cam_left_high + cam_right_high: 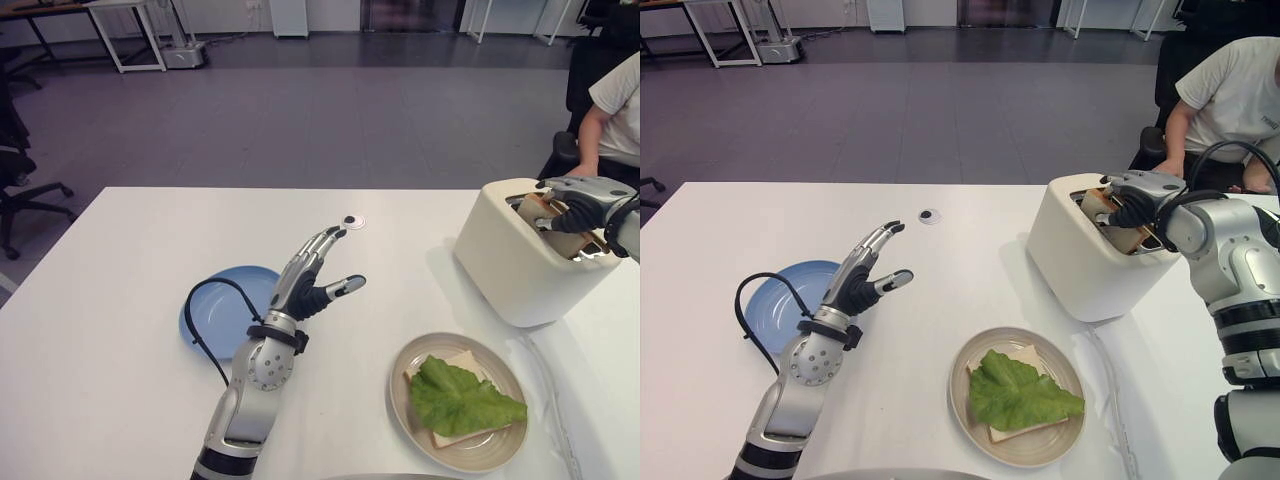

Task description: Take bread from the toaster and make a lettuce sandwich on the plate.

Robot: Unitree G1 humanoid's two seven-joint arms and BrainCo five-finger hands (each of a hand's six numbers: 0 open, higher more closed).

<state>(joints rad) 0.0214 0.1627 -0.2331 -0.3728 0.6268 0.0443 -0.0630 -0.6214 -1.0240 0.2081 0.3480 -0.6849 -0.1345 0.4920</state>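
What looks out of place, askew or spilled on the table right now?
Nothing stands out. The toaster stands upright, the lettuce lies on the bread on the plate, and the right hand grips a slice in the toaster.

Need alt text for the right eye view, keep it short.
The robot's right hand grips a bread slice standing in the white toaster at the table's right. In front, a beige plate holds lettuce on a second slice; the left hand is open beside a blue plate.

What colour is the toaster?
Cream white; the toaster shows best in the right eye view.
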